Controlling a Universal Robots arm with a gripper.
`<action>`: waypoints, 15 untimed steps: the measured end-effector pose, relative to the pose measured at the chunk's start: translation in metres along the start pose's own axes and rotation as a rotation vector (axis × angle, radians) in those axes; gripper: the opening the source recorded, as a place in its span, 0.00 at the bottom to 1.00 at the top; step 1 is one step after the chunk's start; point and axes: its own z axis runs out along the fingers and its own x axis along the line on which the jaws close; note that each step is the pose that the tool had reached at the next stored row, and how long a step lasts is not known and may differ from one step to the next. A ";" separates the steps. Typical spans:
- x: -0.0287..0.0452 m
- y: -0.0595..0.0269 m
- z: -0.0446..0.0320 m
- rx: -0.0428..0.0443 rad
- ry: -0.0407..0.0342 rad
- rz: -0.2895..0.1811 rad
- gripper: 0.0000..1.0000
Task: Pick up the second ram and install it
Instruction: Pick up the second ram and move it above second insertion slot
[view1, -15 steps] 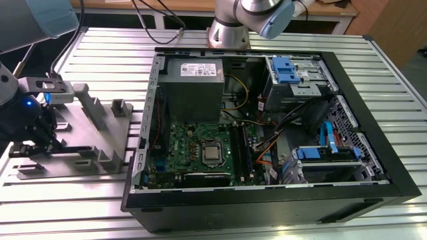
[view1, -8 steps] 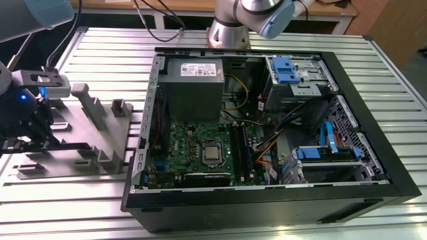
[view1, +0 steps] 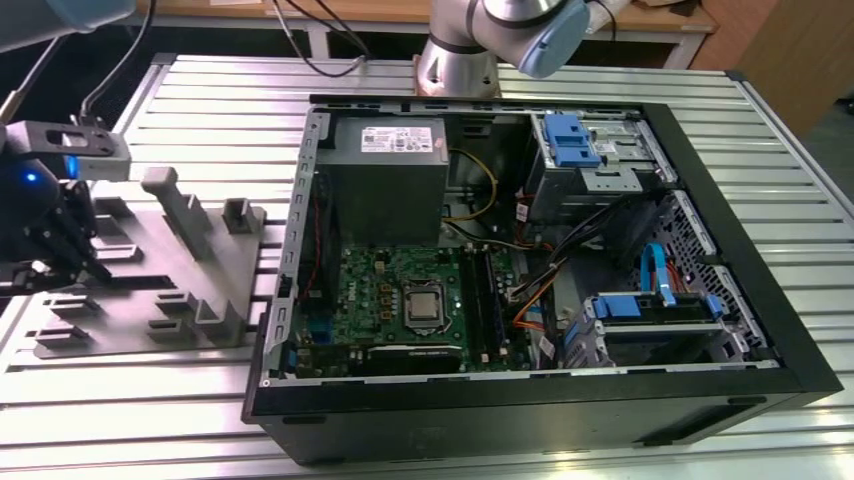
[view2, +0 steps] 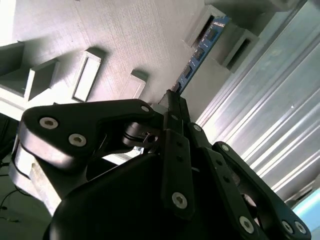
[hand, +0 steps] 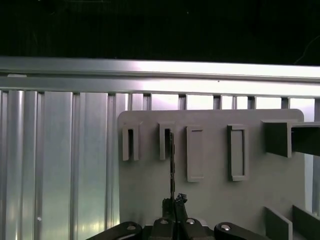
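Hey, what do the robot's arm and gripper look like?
The arm is silver-grey tubing with a pale blue joint cap. The gripper is black, its fingers jointed bars studded with silver rivets. In the exterior view a grey box sits above it.
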 end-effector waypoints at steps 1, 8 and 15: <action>-0.0001 0.0000 -0.0027 -0.0002 -0.0001 0.000 0.11; -0.0008 -0.0004 -0.0212 0.0001 -0.0021 0.000 0.11; -0.0017 -0.0009 -0.0458 0.0002 -0.0021 0.000 0.11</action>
